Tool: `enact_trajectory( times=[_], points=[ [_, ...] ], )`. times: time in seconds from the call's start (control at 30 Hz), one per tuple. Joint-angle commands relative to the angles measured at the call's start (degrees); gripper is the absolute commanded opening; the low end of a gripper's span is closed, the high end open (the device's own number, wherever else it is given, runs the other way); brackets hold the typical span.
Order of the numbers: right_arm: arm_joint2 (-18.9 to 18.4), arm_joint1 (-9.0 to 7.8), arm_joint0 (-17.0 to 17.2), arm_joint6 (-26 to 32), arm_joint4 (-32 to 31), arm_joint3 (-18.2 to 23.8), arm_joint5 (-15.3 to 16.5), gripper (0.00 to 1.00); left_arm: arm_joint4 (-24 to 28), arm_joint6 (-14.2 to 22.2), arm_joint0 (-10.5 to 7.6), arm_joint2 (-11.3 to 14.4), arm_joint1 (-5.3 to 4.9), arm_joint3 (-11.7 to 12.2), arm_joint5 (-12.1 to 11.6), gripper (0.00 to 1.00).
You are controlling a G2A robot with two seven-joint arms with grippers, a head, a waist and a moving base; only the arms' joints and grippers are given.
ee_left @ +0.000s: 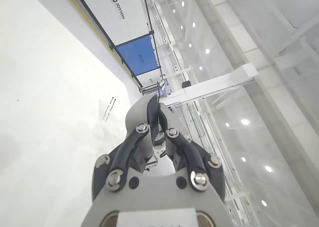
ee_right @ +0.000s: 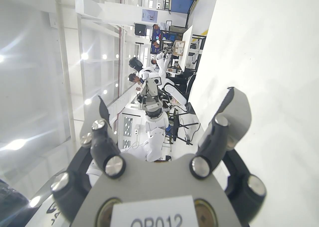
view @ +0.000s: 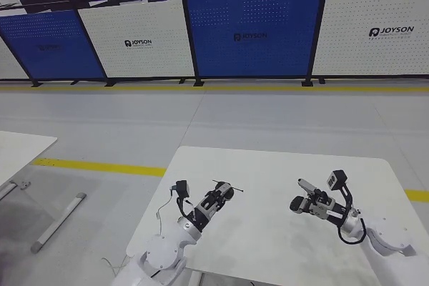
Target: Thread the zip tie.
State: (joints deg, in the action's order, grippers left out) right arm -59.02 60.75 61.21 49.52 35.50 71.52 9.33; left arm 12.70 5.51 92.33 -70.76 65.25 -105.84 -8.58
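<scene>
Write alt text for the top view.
The left pincer is shut on a thin black zip tie above a white table. The right pincer, open and empty, sits apart from it over the same table.

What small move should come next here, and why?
Probably bring the right gripper across toward the left gripper. The left one is shut on a thin black zip tie, with a short end poking out past its fingertips. The right one is open, holds nothing, and sits well apart in the top view. Threading likely needs a second grip on the tie.
</scene>
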Motion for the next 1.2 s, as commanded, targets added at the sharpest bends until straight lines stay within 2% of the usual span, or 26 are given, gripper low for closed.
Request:
enact_trajectory(
  times=[0.0, 0.07, 0.17, 0.3, 0.37, 1.17],
  points=[
    [0.0, 0.00, 0.0, 0.0, 0.0, 0.0, 0.0, 1.00, 0.0, 0.0, 0.00, 0.0, 0.00, 0.0, 0.0, 0.00],
    [0.0, 0.00, 0.0, 0.0, 0.0, 0.0, 0.0, 1.00, -1.3, -0.3, -0.17, 0.1, -0.01, 0.4, 0.6, 0.00],
    [0.0, 0.00, 0.0, 0.0, 0.0, 0.0, 0.0, 1.00, -5.5, -0.9, -0.86, 1.1, 0.04, 1.3, 4.3, 0.00],
    [0.0, 0.00, 0.0, 0.0, 0.0, 0.0, 0.0, 1.00, -10.6, -0.9, -1.53, 2.5, 0.05, 2.3, 7.7, 0.00],
    [0.0, 0.00, 0.0, 0.0, 0.0, 0.0, 0.0, 1.00, -9.5, -2.2, -1.61, 2.6, 0.24, 2.2, 7.6, 0.00],
    [0.0, 0.00, 0.0, 0.0, 0.0, 0.0, 0.0, 1.00, -9.5, -2.2, -1.61, 2.6, 0.24, 2.2, 7.6, 0.00]
  ],
)
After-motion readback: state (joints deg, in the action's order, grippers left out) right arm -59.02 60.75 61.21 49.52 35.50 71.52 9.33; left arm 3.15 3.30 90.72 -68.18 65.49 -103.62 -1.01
